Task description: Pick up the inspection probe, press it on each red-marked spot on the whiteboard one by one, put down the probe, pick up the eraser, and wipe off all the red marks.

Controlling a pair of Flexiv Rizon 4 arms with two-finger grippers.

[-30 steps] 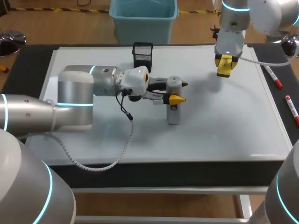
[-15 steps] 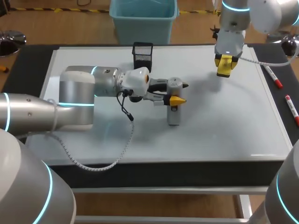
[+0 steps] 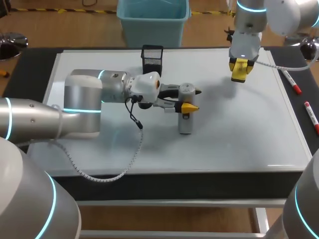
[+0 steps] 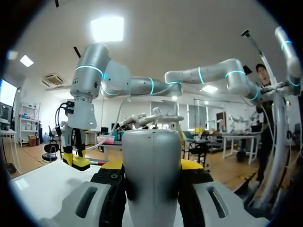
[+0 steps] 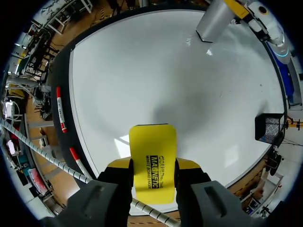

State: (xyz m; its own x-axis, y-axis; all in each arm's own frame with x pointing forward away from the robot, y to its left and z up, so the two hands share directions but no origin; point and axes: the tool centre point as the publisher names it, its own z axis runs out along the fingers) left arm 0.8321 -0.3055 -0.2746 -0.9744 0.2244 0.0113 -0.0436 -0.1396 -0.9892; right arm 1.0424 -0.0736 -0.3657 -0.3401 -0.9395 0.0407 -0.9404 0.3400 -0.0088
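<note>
1. The whiteboard point(image 3: 239, 129) lies flat and covers most of the table point(image 3: 35, 59), with a dark strip of table along each side.

2. The left arm comes in low over the board's left half. The left gripper point(image 3: 192, 98) is near the middle of the board, its 2 yellow-tipped fingers clamped on the silver probe point(image 3: 184, 122) from either side. The left wrist view shows the probe's rounded body filling the gap between the fingers. The probe stands roughly upright with its lower end down at the board. Actual contact cannot be confirmed.

3. The right gripper point(image 3: 240, 67) hangs above the far right part of the board, well apart from the probe. Its fingers are closed on the yellow eraser point(image 5: 152, 156), which sticks out ahead of them, clear of the surface.

4. Edges: a black mesh basket point(image 3: 152, 59) sits at the far edge, near the left gripper without touching it. 2 red-capped markers point(image 3: 291, 82) lie off the board on the right-hand strip. A grey cable point(image 3: 104, 175) trails from the left arm across the board towards the near edge.

5. Open board surface lies between the 2 grippers and across the near right area.
</note>
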